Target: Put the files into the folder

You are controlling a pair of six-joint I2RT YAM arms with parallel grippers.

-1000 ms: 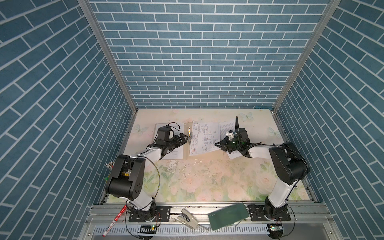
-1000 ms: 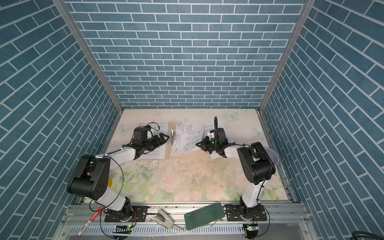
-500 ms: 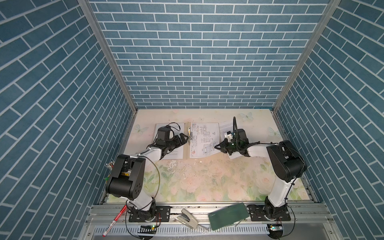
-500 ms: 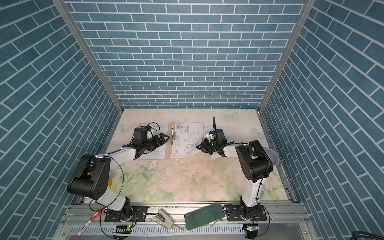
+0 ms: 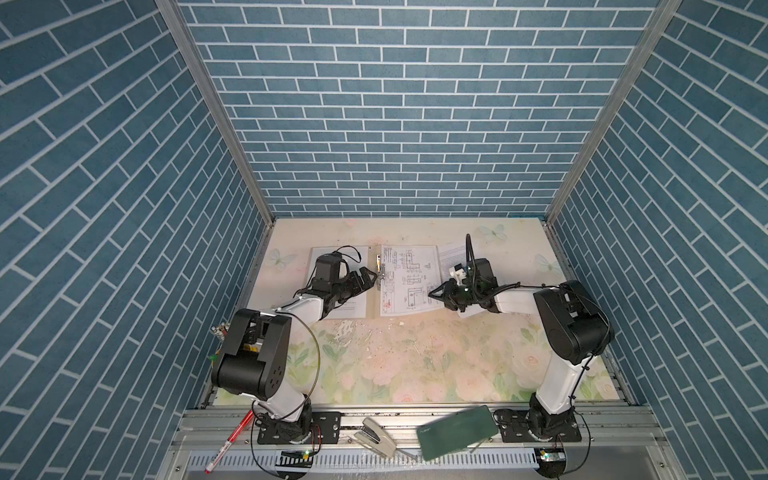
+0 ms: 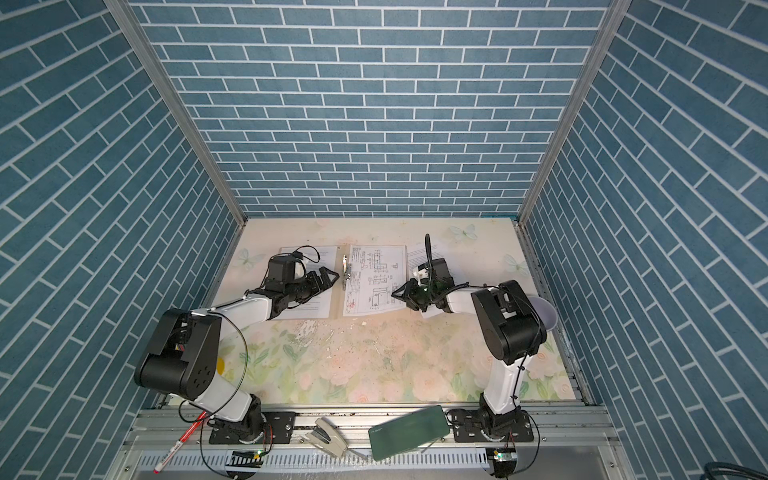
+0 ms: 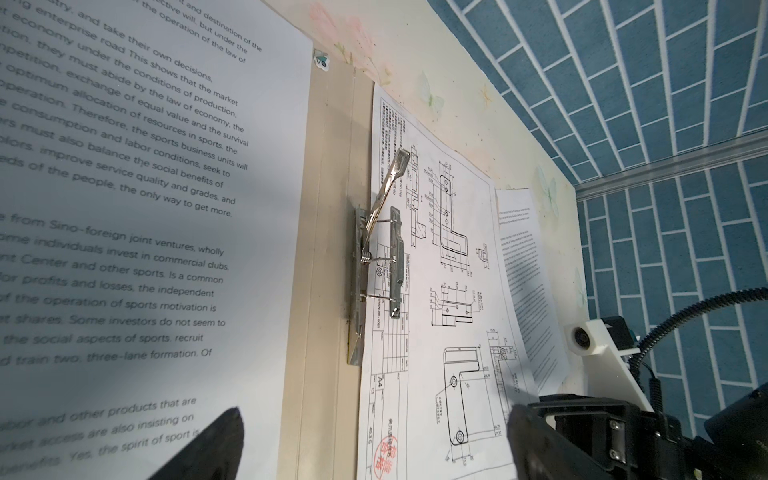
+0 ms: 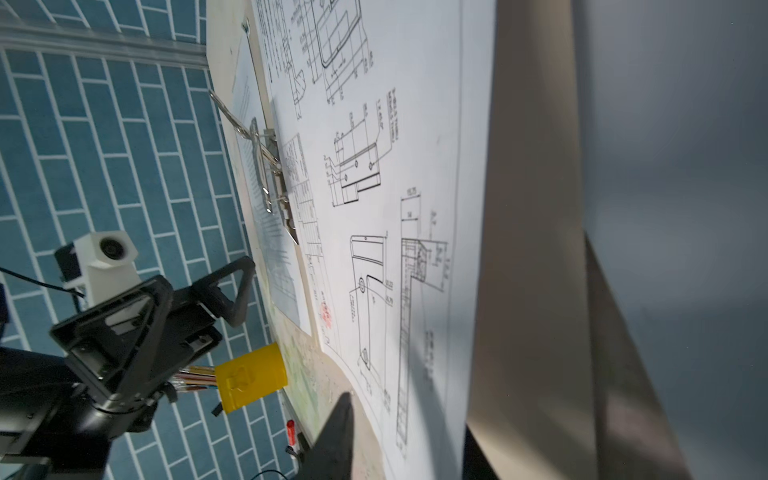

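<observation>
The tan folder (image 5: 372, 301) lies open at the back of the table, its silver clip (image 7: 376, 257) raised at the spine. A text sheet (image 5: 353, 307) lies on its left half and the diagram sheet (image 5: 409, 278) lies over its right half, its near right corner still raised. Another text sheet (image 5: 451, 255) lies right of the folder, partly under the right arm. My left gripper (image 5: 370, 278) hovers open over the spine, with nothing between its fingers. My right gripper (image 5: 434, 295) stands open at the diagram sheet's right edge; in the right wrist view that edge runs between its parted fingers (image 8: 332, 436).
On the front rail lie a dark green case (image 5: 457, 432), a stapler (image 5: 376, 434) and a red pen (image 5: 228, 444). A yellow pen cup (image 8: 251, 376) stands off the table's left side. A pale bowl (image 6: 544, 316) sits by the right wall.
The diagram sheet, skewed and lifted a second ago, has been squared up and now lies over the folder, its near right corner still raised. The right gripper's jaws have parted. The left arm has not moved.
</observation>
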